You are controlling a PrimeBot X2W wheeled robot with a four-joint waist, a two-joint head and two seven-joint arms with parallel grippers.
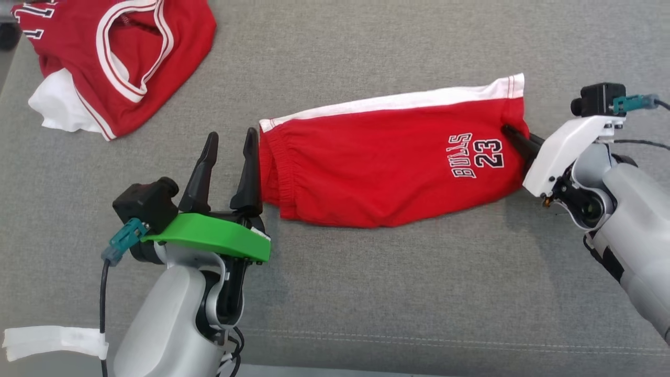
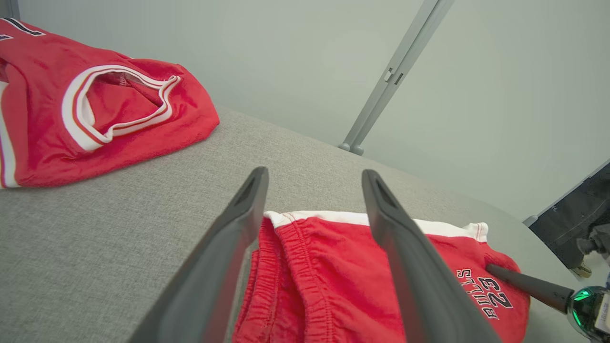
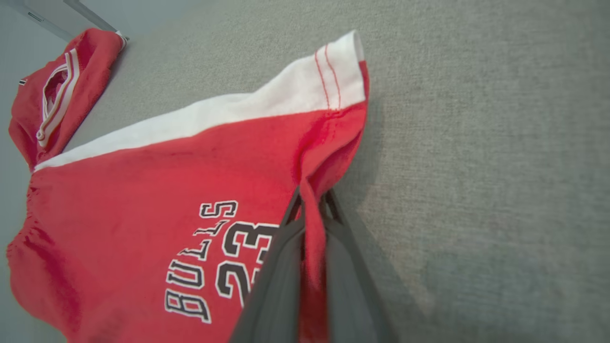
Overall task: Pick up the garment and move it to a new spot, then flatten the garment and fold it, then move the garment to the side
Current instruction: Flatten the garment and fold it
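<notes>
– Red cotton is what the right pincer (image 1: 515,137) holds. Its two dark fingers are pressed together on a raised ridge of hem at the right end of the shorts (image 1: 387,167). What surrounds it?

– Mostly the grey weave of the bench (image 1: 366,293), running on toward its right edge. The right wrist view shows the nipped ridge just beside the "BULLS 23" print (image 3: 217,257).

– And the other arm?

– The left pincer (image 1: 232,140) stands at the opposite end of the shorts, with its fingers spread wide and nothing between them. Its inner finger stands against the gathered waistband (image 1: 275,162), though whether it touches cannot be told. In the left wrist view the waistband's corner shows between the two fingers, lower down.

– So where do the shorts lie?

– They lie lengthwise across the middle of the bench, reaching toward its right side, between the two pincers. The white side stripe (image 1: 398,102) runs along the side facing the far edge, and the waistband points to the left edge.

– Is anything else on the bench?

– A crumpled red jersey (image 1: 131,52) with white trim lies at the far left corner. A white cloth (image 1: 57,104) pokes out from under it, and both are well apart from the shorts. A stitched seam (image 1: 419,340) runs along the near edge. A white tag (image 1: 52,340) hangs on the left arm's cable by the near left corner. Beyond the far edge, the left wrist view catches a slanting grey post (image 2: 395,71).
</notes>
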